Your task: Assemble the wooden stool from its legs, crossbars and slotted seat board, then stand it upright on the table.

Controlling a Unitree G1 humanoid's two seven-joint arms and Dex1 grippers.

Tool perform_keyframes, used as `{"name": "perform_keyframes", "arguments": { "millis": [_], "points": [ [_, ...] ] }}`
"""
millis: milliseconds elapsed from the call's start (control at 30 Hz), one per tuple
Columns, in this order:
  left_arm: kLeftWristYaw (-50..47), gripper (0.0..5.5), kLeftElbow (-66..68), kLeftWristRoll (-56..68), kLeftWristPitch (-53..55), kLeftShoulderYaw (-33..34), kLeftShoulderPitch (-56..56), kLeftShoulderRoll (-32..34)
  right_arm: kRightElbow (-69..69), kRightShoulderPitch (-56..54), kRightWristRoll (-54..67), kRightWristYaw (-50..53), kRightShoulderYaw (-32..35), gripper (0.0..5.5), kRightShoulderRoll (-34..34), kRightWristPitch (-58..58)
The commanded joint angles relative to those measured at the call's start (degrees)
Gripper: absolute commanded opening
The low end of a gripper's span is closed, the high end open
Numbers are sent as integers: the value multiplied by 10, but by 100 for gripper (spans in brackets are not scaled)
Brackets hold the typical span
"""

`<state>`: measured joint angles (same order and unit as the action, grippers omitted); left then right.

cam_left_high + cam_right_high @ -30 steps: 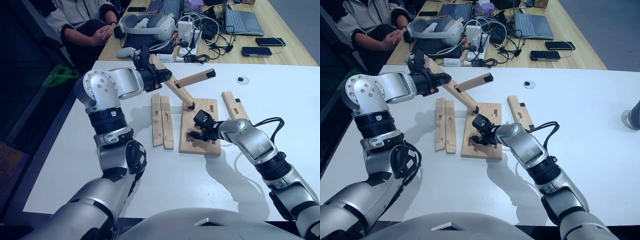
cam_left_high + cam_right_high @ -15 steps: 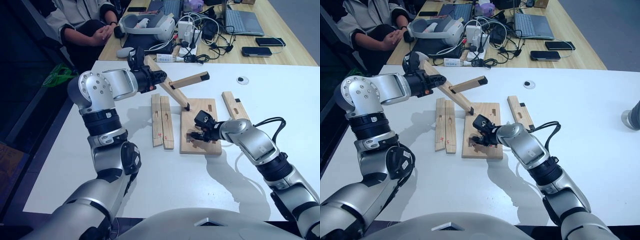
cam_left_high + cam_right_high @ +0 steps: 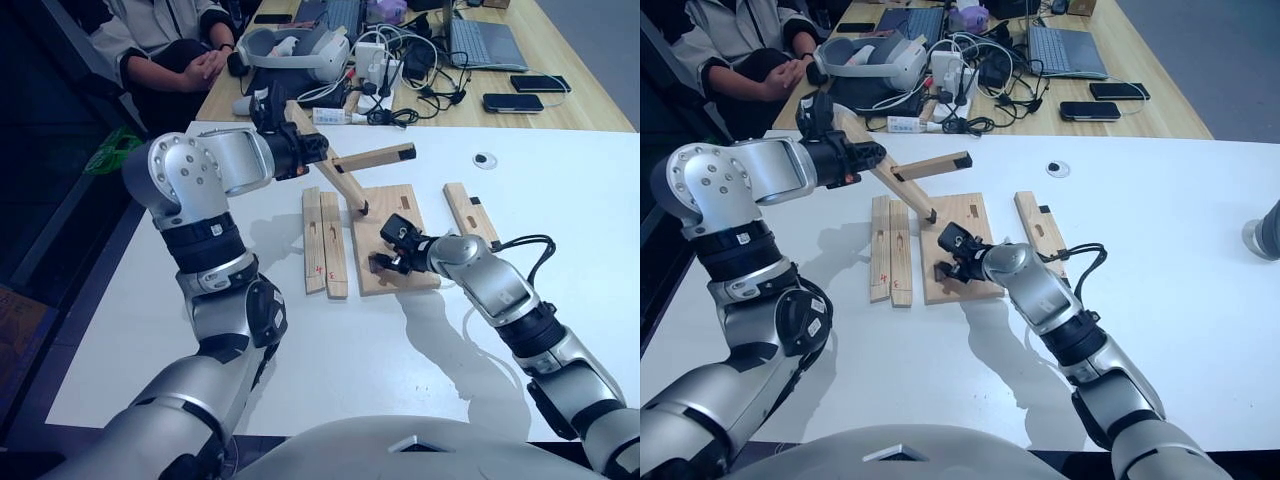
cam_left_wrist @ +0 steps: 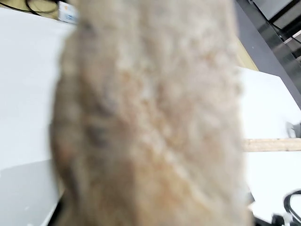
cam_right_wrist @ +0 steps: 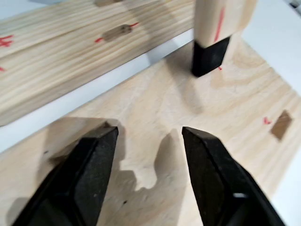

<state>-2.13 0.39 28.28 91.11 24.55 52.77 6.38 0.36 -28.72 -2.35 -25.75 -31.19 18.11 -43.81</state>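
My left gripper (image 3: 298, 150) is shut on the upper end of a wooden leg (image 3: 335, 175) that slants down to the slotted seat board (image 3: 385, 225). A crossbar (image 3: 375, 157) sticks out sideways from that leg. The leg's black-tipped foot (image 5: 210, 52) rests on the board near a slot. My right gripper (image 5: 148, 155) is open, its fingertips (image 5: 101, 141) down on the near part of the board. Two more legs (image 3: 325, 240) lie side by side left of the board. A further leg (image 3: 468, 210) lies to its right. The held leg (image 4: 150, 117) looms close in the left wrist view.
A small round disc (image 3: 486, 160) lies on the white table at the back right. A grey cylinder (image 3: 1265, 230) stands at the far right edge. Behind the table a wooden desk (image 3: 560, 50) carries a headset, cables, a laptop and phones. White table surface lies open toward me.
My left arm has swung the leg and crossbar to the left, and the foot slid across the board. The seat board and my right gripper shifted slightly left and away.
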Motion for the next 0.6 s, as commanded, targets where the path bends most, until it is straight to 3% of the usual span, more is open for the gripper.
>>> {"name": "perform_keyframes", "arguments": {
  "millis": [33,300,600],
  "points": [
    [-19,103,53,-14,14,-5,32,10,40,-33,-44,29,-23,250,-44,46],
    [-19,103,67,-32,13,4,56,1,8,-12,-61,0,-32,250,-68,56],
    [-13,103,42,-51,-15,40,84,-1,-139,62,59,-30,149,250,-42,-171]
  ]
}}
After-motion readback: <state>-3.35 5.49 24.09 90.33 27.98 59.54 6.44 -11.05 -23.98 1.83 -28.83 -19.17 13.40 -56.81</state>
